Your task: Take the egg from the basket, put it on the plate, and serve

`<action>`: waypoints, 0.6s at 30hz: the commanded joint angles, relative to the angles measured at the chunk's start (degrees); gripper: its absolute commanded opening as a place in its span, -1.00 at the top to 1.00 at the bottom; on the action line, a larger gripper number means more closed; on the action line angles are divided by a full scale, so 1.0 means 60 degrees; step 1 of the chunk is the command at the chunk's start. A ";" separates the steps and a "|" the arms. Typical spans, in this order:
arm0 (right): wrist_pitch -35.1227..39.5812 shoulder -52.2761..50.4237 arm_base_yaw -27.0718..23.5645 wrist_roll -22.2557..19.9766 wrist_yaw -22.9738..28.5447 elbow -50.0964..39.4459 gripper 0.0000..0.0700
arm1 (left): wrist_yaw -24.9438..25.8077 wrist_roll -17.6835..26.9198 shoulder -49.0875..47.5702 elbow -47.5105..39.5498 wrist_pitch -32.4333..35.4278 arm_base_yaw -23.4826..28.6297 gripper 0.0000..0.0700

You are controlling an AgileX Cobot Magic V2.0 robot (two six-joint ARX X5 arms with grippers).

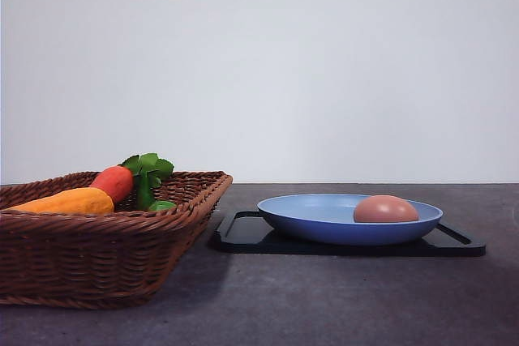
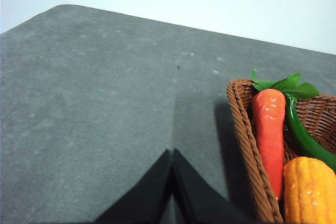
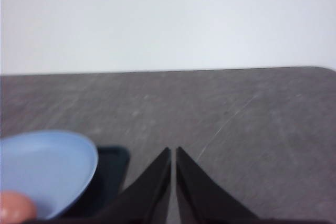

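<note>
Already we are seeing the egg (image 1: 386, 209) lying in the plate (image 1: 324, 228) (nearer our right gripper (image 3: 173, 153), closed, empty).

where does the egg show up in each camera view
Front view: the egg lies in the blue plate, right of its middle, on the black tray.
Left wrist view: the egg is not in this picture; here are the basket and its carrot.
Right wrist view: the egg sits at the lower left corner, cut by the frame edge, on the plate.
Shared landmark: the plate, in the front and right wrist views.
</note>
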 commanded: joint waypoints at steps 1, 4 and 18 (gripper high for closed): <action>0.0086 -0.0004 -0.0065 -0.0115 -0.0371 -0.0156 1.00 | 0.0072 -0.0018 -0.0015 -0.0157 -0.0190 0.0018 1.00; -0.0482 -0.0004 -0.0104 -0.0115 -0.0734 -0.0223 1.00 | 0.0072 -0.0018 -0.0015 -0.0157 -0.0189 0.0018 1.00; -0.1112 -0.0004 -0.0094 -0.0071 -0.0771 -0.0223 1.00 | 0.0072 -0.0018 -0.0015 -0.0157 -0.0189 0.0018 1.00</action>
